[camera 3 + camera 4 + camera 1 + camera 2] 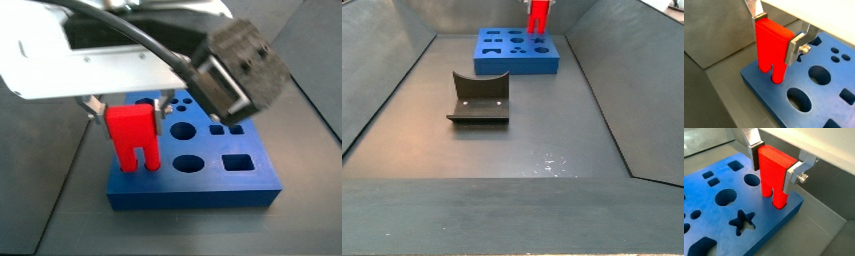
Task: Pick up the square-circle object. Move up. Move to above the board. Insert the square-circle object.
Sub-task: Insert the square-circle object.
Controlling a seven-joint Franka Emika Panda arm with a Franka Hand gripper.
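The square-circle object [769,45] is a bright red block with two legs, held upright between my fingers. My gripper [777,35] is shut on its upper part, one silver finger [795,47] on each side. Its legs hang at a corner of the blue board [811,100], and both leg tips enter holes in the board near the edge. Both wrist views show this; in the second the gripper [774,165] holds the block [771,175] over the board [717,213]. In a side view the block [131,135] stands at the board's edge [201,185]. The far side view shows block [539,15] and board [513,52].
The board has several cut-outs, among them a star [743,220] and round holes [799,99]. The dark fixture [478,98] stands on the grey floor in front of the board. Sloping grey bin walls [609,90] enclose the floor.
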